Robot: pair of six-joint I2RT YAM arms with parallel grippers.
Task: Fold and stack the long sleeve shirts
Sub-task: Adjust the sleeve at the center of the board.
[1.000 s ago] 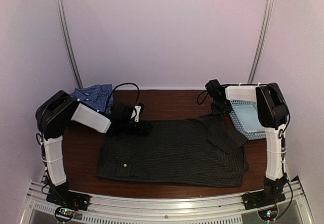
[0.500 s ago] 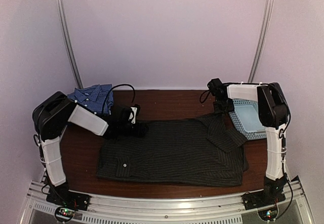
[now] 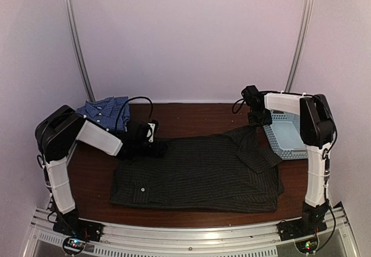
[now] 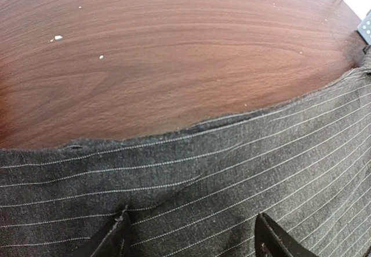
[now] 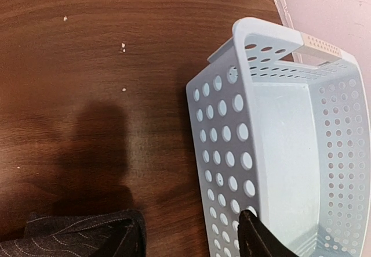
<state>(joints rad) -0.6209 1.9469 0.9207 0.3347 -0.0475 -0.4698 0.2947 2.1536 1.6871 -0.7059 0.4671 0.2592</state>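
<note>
Table: dark brown wood with a straight far edge. It carries both shirts and the basket.

Black pinstriped shirt: spread flat across the middle of the table, lengthwise from left to right. It takes up most of the near half. Its far hem runs along bare wood in the left wrist view. At its right end a sleeve lies folded back over the body at a slant. A bunched corner of the cloth shows at the bottom left of the right wrist view.

Left arm: reaches in low from the left toward the shirt's far left corner.

Right arm: stands at the right edge, its forearm level above the basket.

Basket: light blue plastic with round holes in its walls. It sits at the right side of the table, just beside the shirt's right end.

Blue checked shirt: folded into a small pile at the far left corner of the table. It is only a little apart from the black one and lies behind the left arm.

Left gripper: low over the far left edge of the black shirt. Its fingers are spread wide, with flat cloth lying beneath the gap and none pinched.

Right gripper: above the shirt's far right corner, next to the basket wall. One fingertip shows against that wall. The jaws stand apart, with bare wood in the gap.

Specks: a few pale crumbs scattered on the wood beyond the shirt.
</note>
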